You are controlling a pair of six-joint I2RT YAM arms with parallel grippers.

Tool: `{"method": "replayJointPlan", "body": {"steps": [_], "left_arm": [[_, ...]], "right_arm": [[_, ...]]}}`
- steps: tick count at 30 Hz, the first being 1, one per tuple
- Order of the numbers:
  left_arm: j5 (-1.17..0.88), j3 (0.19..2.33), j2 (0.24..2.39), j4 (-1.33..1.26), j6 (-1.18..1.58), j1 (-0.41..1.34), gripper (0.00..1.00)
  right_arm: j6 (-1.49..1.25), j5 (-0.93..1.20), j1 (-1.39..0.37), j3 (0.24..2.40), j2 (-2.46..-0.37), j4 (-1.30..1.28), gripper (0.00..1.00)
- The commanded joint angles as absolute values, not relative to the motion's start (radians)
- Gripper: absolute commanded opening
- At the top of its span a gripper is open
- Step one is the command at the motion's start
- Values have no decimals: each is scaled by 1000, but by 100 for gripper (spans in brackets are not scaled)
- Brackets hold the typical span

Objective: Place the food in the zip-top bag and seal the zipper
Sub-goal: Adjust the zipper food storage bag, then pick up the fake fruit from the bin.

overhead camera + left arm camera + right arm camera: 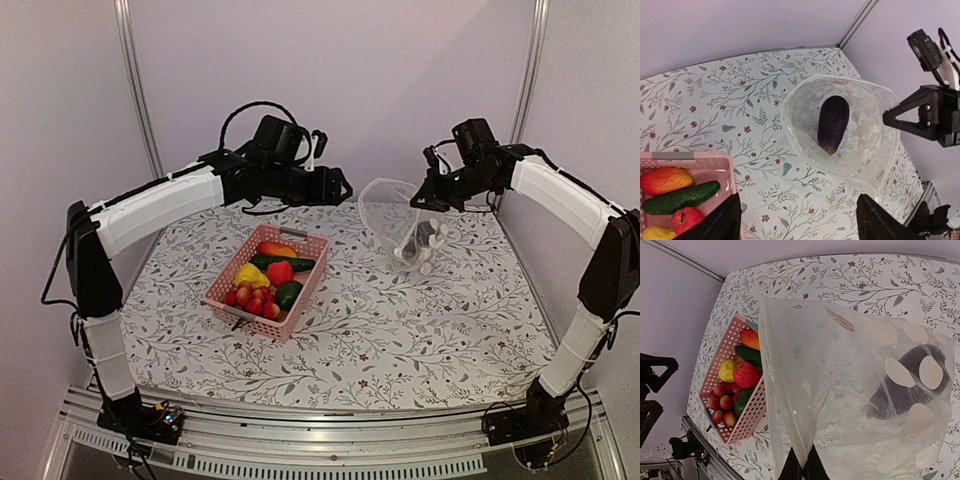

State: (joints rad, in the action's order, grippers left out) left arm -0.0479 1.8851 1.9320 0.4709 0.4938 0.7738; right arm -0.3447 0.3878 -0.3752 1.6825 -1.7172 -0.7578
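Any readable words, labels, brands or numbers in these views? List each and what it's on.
None readable.
The zip-top bag has a small brownish printed mark near its mouth, too blurred to read in either wrist view.
The pink basket and the food show no lettering.

The floral-patterned table (380,330) carries a pink basket (248,317) of food (268,280) left of centre.

Open zip-top bag (398,222) with the first item loaded.
The clear, pale-dotted bag hangs tilted, mouth wide open, with one dark purple eggplant (833,124) inside; the other food (268,280), red, yellow, green and orange, lies heaped in the pink basket (245,318).
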Motion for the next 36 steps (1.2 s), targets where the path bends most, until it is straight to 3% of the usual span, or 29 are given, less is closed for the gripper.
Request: {"method": "replayJointPlan", "body": {"steps": [1, 9, 18, 30, 36], "left_arm": [[97, 1684, 1759, 596, 426, 748, 80], [68, 1486, 1760, 794, 498, 653, 84], [29, 1614, 1975, 803, 725, 590, 85], [-50, 1683, 2147, 763, 763, 576, 66], [-50, 1698, 2080, 772, 741, 574, 41]], "right_arm": [[-328, 400, -379, 1600, -1728, -714, 0], [-315, 433, -387, 1580, -1731, -704, 0], [-330, 454, -392, 1564, -1706, -694, 0], [-331, 463, -394, 1565, -1694, -701, 0], [-337, 458, -398, 1558, -1669, -708, 0]]}}
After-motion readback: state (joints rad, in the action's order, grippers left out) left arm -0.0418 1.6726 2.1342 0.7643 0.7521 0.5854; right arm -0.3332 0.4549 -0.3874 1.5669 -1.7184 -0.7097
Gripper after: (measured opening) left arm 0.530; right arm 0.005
